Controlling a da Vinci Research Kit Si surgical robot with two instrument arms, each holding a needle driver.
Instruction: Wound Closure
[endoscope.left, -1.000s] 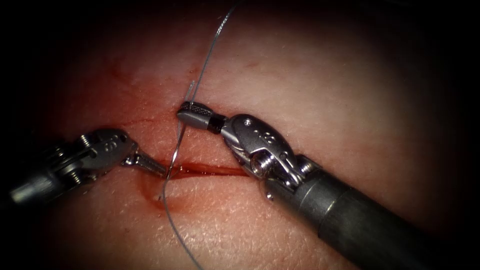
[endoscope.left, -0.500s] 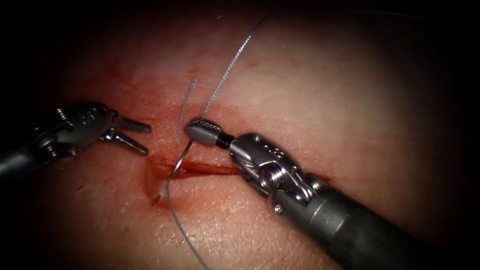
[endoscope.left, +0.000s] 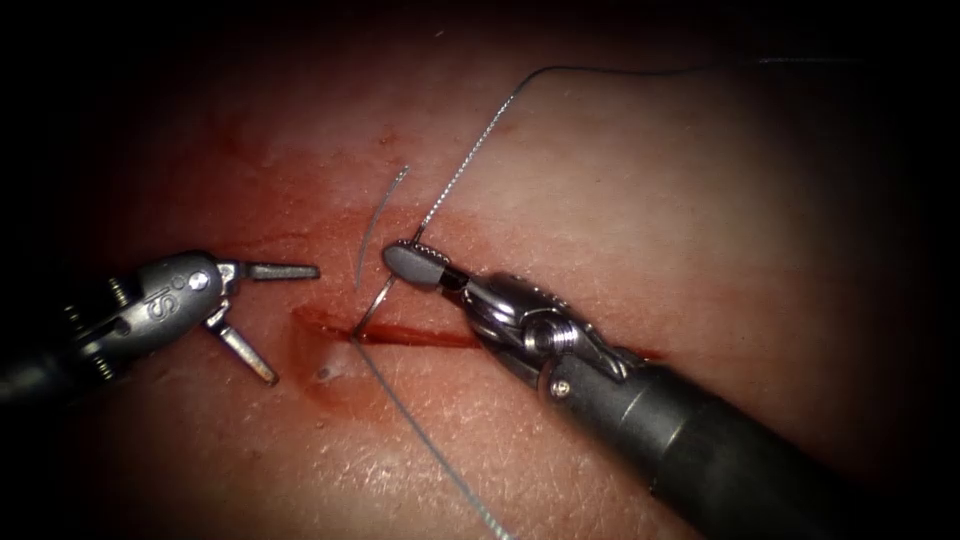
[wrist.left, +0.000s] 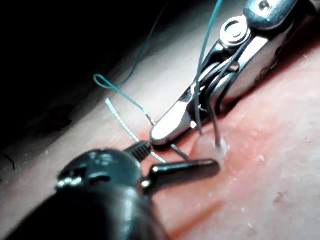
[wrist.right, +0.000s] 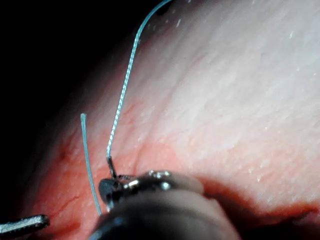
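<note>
Needle position: the needle (endoscope.left: 375, 305) ran from the right tool's jaws down and left to the left end of the cut (endoscope.left: 430, 338). There it met the tissue (endoscope.left: 650, 200). I could not see its tip and judged it to be in the tissue.
Needle axis: its visible arc lay slanted, with the thread end far and right and the other end near and left at the cut.
Right tool: the right tool (endoscope.left: 415, 262) sat just on the far side of the cut. Its jaws were clamped together on the needle close to the end where the thread joins.
Left tool: the left tool (endoscope.left: 295, 325) lay left of the cut's left end, jaws spread wide. One jaw pointed right and the other pointed near and right. It held nothing and stood a little apart from the needle.
Key relation: the needle lay to the right of the left tool's spread jaws, at the spot where it met the tissue. I judged the left tool the nearer free tool to that spot.
Thread: the thread (endoscope.left: 470, 150) rose from the needle's held end towards the far right. Another stretch left the cut's left end and ran near and right.
Loose end: a short thread end (endoscope.left: 372, 225) curved just left of the right tool's jaws, with no tool holding it.
Red fluid: red fluid (endoscope.left: 325, 375) stained the tissue around the cut's left end.
</note>
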